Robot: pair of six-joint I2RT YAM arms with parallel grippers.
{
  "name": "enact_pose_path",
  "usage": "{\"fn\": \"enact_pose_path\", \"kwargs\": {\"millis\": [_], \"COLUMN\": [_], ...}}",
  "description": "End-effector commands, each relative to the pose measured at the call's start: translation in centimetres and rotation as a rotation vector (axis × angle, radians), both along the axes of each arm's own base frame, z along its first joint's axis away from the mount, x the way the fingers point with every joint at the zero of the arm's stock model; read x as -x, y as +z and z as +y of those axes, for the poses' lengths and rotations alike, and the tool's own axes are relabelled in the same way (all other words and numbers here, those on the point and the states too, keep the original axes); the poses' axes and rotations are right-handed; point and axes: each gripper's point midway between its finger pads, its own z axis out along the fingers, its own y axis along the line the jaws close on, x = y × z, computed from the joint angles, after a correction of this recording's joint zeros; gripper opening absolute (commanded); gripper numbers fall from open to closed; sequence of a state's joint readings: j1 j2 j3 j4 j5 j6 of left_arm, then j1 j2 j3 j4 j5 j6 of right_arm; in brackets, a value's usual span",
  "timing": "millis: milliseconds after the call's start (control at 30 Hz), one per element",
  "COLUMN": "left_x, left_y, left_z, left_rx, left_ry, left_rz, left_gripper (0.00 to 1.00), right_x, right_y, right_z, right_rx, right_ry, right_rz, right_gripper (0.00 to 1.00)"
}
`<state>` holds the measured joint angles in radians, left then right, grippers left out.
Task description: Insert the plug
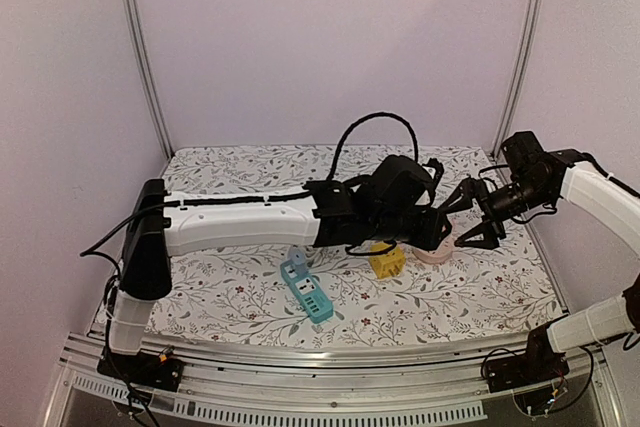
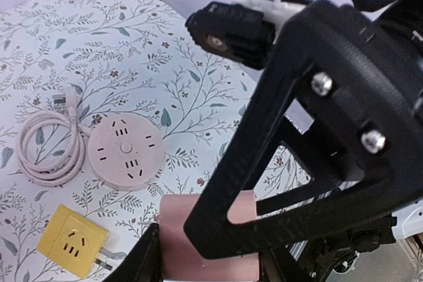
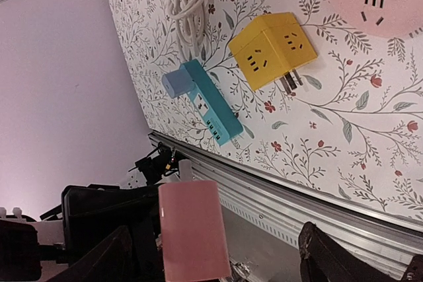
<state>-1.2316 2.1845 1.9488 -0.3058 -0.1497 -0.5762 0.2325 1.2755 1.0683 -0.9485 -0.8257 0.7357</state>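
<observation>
reaching across the flowered table (image 1: 250,287), the left gripper (image 2: 206,266) grips the pink plug (image 3: 192,229), holding it up near the round pink socket (image 2: 125,151). the right gripper (image 3: 221,255) gapes wide close by. beside a yellow adapter (image 2: 71,239), the teal strip (image 3: 211,107) has a bluish plug (image 3: 177,84) seated at one end.

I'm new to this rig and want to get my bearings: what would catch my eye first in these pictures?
The two arms come together above the right half of the flowered table. The left gripper holds a pink block, and the open right gripper sits just to the right of it. Below them on the cloth lie a round pink socket, a yellow adapter and a teal power strip.
</observation>
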Motion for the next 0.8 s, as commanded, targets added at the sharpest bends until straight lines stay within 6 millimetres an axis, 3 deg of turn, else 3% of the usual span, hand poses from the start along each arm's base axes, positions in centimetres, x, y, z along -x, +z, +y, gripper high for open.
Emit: {"fn": "enact_pose_path", "kwargs": {"millis": [0, 233, 767], "left_x": [-1.46, -1.61, -1.23], "left_y": [3.21, 3.11, 2.74], "left_z": [0.66, 0.61, 0.19], "left_rx": [0.068, 0.069, 0.061], "left_ry": [0.037, 0.038, 0.003], "left_rz": [-0.046, -0.051, -0.054], "left_gripper": [0.18, 0.18, 0.21], "right_x": [0.39, 0.13, -0.35], "right_y": [-0.25, 0.06, 0.65], "right_z": [0.87, 1.14, 1.31], "right_rx": [-0.082, -0.107, -0.123], "right_ry": [0.023, 0.020, 0.004], "right_rz": [0.048, 0.052, 0.045], "right_gripper": [0.84, 0.71, 0.03]}}
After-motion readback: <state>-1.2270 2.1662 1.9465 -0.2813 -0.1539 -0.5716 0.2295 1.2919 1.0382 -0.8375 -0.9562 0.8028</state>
